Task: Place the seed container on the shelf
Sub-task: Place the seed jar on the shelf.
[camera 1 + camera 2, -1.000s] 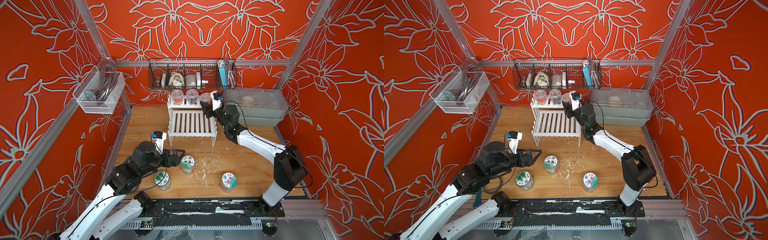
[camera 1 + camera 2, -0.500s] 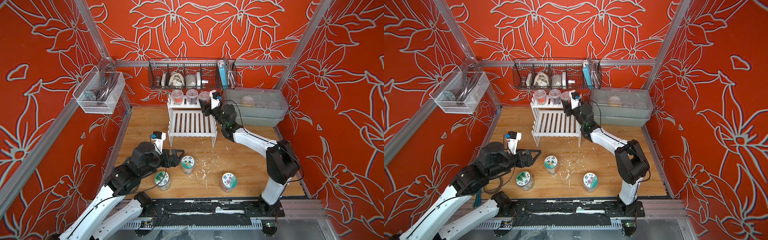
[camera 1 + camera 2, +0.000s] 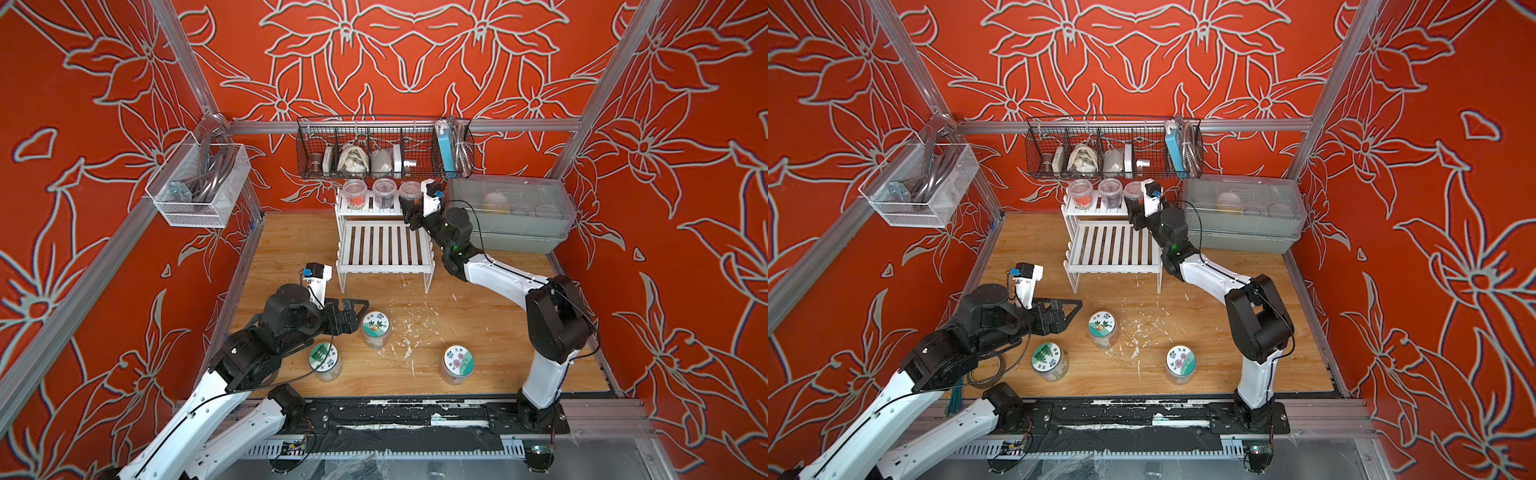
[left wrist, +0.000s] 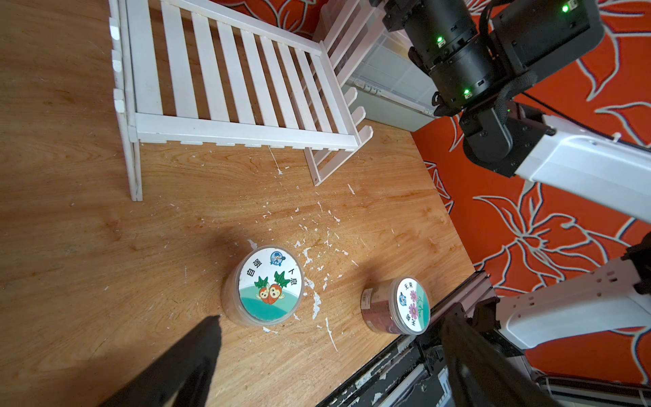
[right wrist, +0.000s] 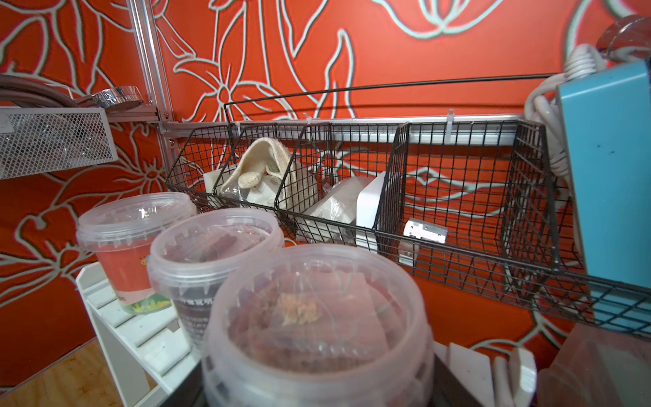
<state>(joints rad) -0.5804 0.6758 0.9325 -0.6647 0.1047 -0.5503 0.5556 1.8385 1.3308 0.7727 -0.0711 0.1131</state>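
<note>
In both top views the right end effector [image 3: 409,208] reaches to the upper tier of the white shelf [image 3: 384,245]. Its jaws stand around the seed container [image 3: 409,192], which is last in a row beside two clear tubs [image 3: 383,192], apparently to fill the free end. The left end effector [image 3: 360,316] hangs open and empty just beside a carrot-lidded tub [image 3: 375,326] on the bench [image 3: 478,316], probably staged for it.

The left wrist view shows its jaws spread wide, with nothing between them.

In the right wrist view the seed container [image 5: 317,317] stands upright between the jaws, below the black wire basket [image 5: 458,211]. I cannot tell whether they clamp it or merely flank it.
</note>
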